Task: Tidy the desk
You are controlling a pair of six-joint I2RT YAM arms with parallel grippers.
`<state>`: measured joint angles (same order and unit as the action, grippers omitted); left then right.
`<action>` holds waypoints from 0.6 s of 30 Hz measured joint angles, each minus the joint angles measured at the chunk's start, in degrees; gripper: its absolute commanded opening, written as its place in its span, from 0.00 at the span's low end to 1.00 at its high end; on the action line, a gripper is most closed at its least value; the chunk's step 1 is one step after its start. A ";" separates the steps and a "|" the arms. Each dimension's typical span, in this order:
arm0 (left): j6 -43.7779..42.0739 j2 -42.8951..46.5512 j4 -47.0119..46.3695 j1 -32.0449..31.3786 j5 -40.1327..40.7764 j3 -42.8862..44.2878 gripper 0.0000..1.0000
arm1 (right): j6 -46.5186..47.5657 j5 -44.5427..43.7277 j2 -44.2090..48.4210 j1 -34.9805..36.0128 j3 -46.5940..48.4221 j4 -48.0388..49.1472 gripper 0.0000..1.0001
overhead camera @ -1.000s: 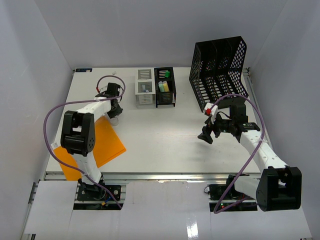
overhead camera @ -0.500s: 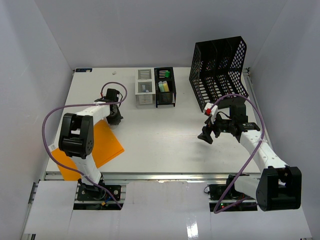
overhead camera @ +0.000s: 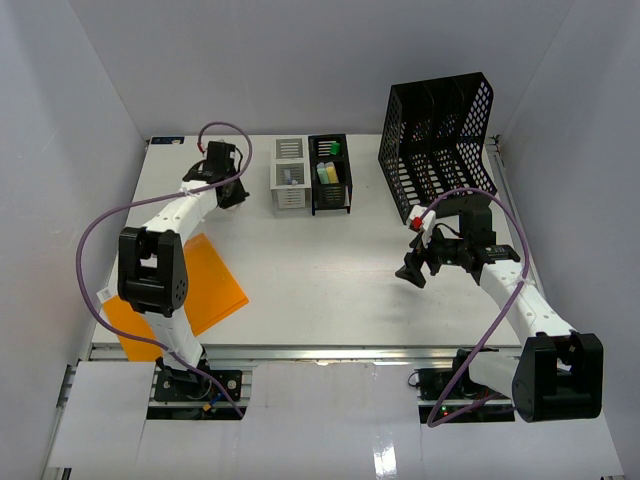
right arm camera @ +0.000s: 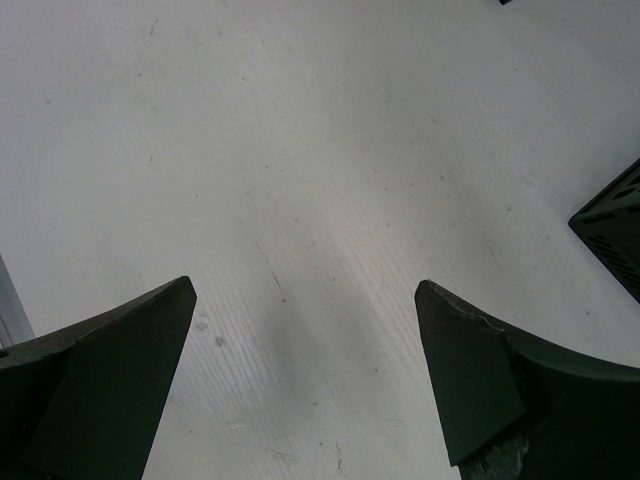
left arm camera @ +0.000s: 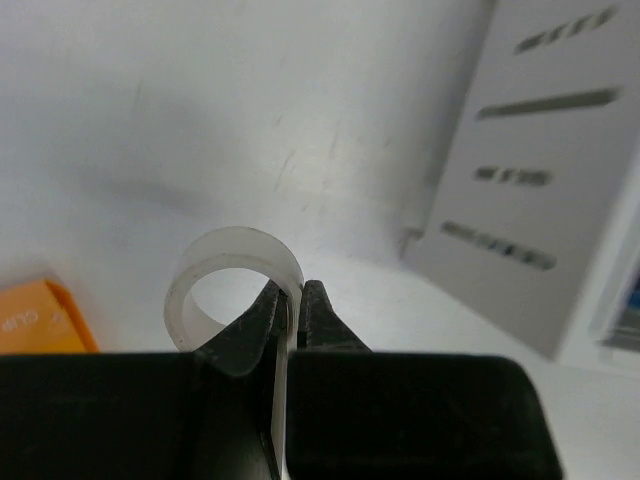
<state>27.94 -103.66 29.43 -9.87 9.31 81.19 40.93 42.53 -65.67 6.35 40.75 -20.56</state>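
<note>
The white desk (overhead camera: 320,260) fills the top view. My left gripper (overhead camera: 232,192) is at the back left, just left of the white organizer. In the left wrist view it (left arm camera: 292,293) is shut on the wall of a translucent white tape roll (left arm camera: 222,262) held above the desk. My right gripper (overhead camera: 412,270) hovers over the right middle of the desk. In the right wrist view it (right arm camera: 305,300) is open and empty, with bare desk (right arm camera: 300,150) below.
A white organizer (overhead camera: 288,174) and a black one (overhead camera: 330,173) holding small coloured items stand at the back centre. A black mesh file rack (overhead camera: 436,140) stands at the back right. An orange folder (overhead camera: 180,292) lies at the front left, its corner in the left wrist view (left arm camera: 40,318).
My left gripper has lifted the tape roll and carried it from beside the orange folder toward the back, next to the white organizer. The right arm has not moved.
</note>
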 measured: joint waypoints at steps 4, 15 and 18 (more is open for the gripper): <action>-0.56 -0.15 -7.70 0.06 -4.72 4.16 0.00 | 0.00 0.02 0.00 -0.02 0.00 0.00 0.98; 1.00 -20.04 -23.06 -0.06 -25.42 28.02 0.00 | 0.00 0.06 -0.04 -0.02 0.00 -0.04 0.98; 1.09 -23.81 -23.20 -0.40 -27.14 30.18 0.00 | 0.00 0.06 -0.06 -0.02 0.00 -0.04 0.98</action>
<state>29.03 -127.46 6.23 -10.27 -17.83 111.37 40.93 42.59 -65.73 6.33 40.75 -20.60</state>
